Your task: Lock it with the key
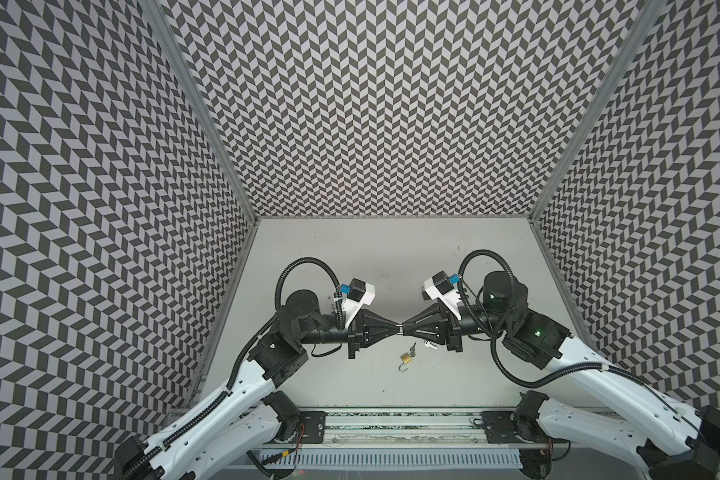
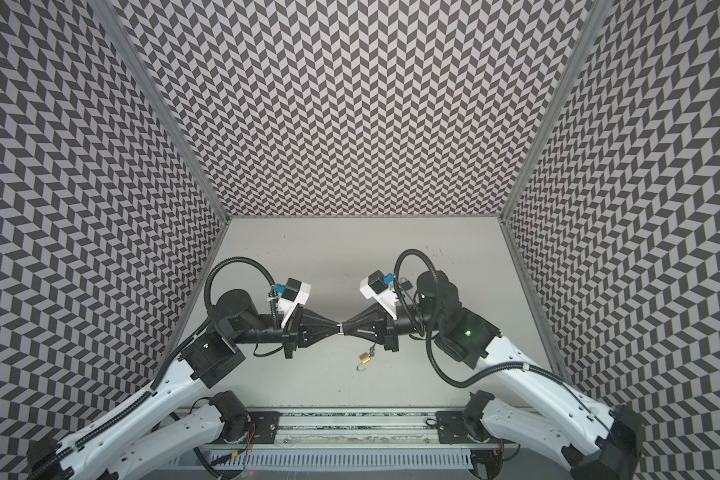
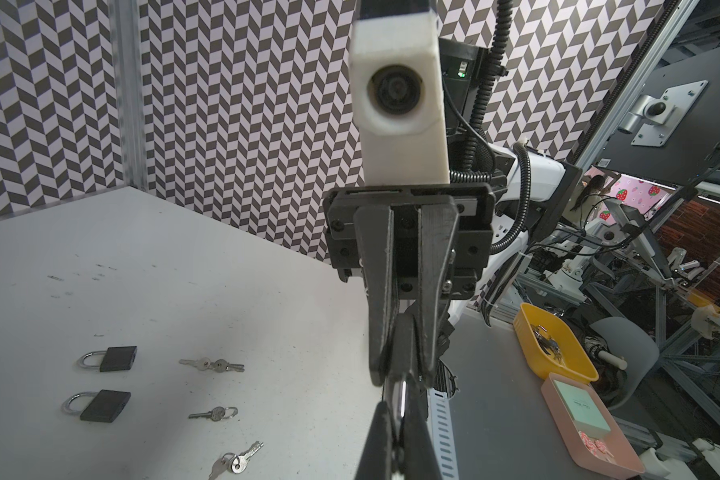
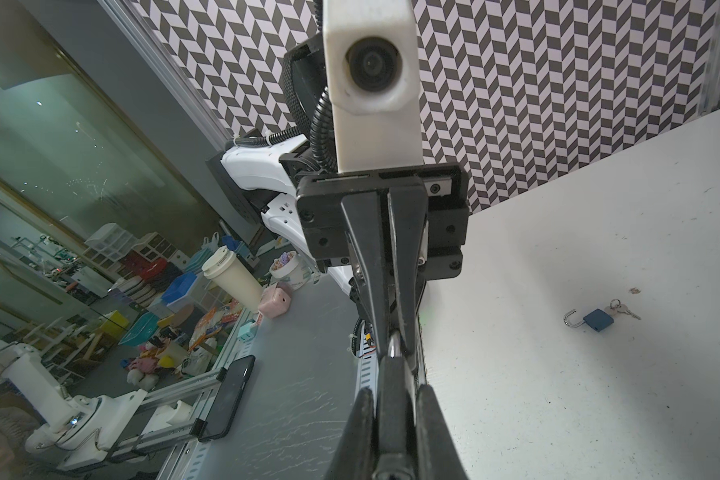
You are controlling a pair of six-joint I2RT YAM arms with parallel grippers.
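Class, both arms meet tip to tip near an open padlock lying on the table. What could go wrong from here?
1. The left gripper and right gripper meet on one small silver piece in mid-air; a mistimed release could drop it.
2. Their jaws stand tip to tip, so a slight push might jam them together.
3. The brass padlock lies loose with its shackle open; it may slide when pressed.

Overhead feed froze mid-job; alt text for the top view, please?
The left gripper and right gripper meet tip to tip over the table, a small silvery piece between them. Nearer the base lies a brass padlock, shackle open, keys beside it.
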